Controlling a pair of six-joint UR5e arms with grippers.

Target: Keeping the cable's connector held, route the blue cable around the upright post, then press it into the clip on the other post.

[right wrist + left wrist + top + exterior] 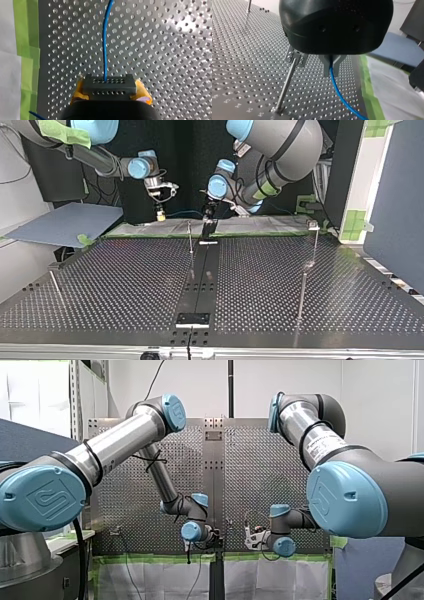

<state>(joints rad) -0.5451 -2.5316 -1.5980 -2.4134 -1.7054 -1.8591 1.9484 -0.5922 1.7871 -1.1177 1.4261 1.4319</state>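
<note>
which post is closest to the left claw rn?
The thin post right beside my left claw, which pinches the blue cable; in the top view it is the middle one. The other posts stand far off.

White wall (380,405) behind, 1 grey-blue panel (65,222) at top view's left, green tape (27,50) w/ white sheeting (150,580).

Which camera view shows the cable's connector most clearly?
The right wrist view: the grey connector sits in the right claw, the blue cable leaving it. In the top and front views it is too small to tell; the left wrist view shows only cable.
</note>
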